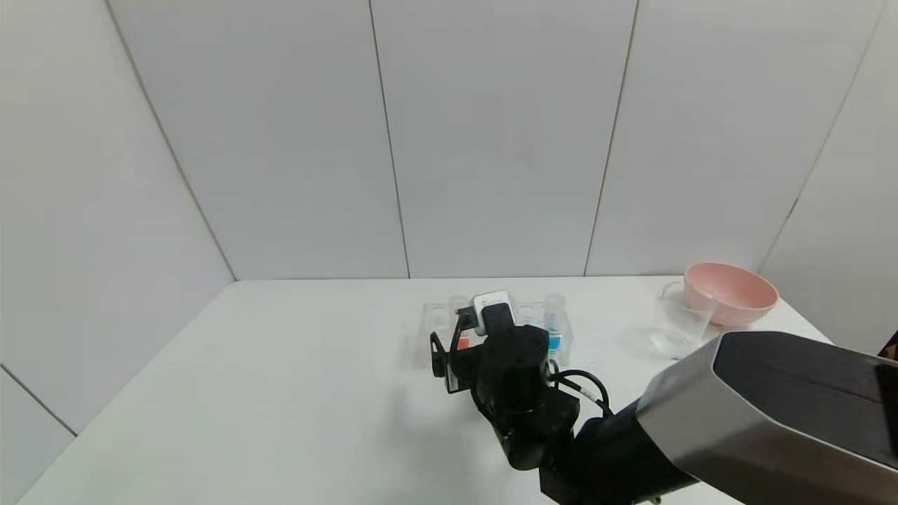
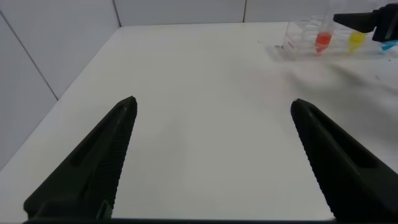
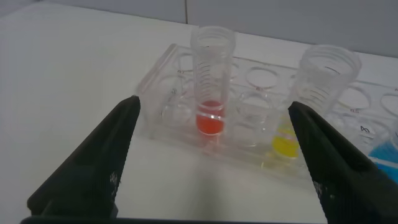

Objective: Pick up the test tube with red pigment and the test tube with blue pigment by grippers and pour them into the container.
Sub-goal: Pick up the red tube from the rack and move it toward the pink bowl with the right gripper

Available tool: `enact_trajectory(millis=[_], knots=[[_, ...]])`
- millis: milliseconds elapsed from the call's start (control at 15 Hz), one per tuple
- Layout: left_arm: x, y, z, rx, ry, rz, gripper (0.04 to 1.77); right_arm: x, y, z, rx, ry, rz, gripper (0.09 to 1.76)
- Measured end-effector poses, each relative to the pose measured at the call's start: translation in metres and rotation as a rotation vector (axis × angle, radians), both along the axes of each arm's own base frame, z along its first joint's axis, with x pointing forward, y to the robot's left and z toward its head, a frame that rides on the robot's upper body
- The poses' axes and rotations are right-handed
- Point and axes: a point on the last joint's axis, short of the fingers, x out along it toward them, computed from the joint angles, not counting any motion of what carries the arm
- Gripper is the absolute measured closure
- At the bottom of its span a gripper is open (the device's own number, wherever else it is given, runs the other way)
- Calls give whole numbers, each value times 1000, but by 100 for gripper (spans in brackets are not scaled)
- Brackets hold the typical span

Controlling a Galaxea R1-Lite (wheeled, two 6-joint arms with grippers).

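Observation:
The test tube with red pigment (image 3: 211,93) stands upright in a clear rack (image 3: 161,81), just ahead of my right gripper (image 3: 214,106), whose fingers are open and lined up on either side of it without touching. In the same rack the test tube with blue pigment (image 1: 554,330) stands toward the right end, its blue liquid (image 3: 382,158) showing at the edge of the right wrist view. The container (image 1: 677,326), a clear cup, sits to the right of the rack. My left gripper (image 2: 214,102) hangs open over bare table, far from the rack (image 2: 298,37).
A tube with yellow liquid (image 3: 311,99) stands between the red and blue ones, close to one right finger. A pink bowl (image 1: 729,293) sits behind the container at the table's back right corner. White walls enclose the table.

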Motion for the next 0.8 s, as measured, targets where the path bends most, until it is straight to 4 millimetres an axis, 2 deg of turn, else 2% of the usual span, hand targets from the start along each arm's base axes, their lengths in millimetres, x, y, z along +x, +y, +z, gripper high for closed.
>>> enact_trajectory(millis=[333,800], knots=[[0,0,0,0,0,0,5,35,9,-3,-22,-46,-13,14],[0,0,0,0,0,0,5,60,21,-16,-31,-47,-19,14]])
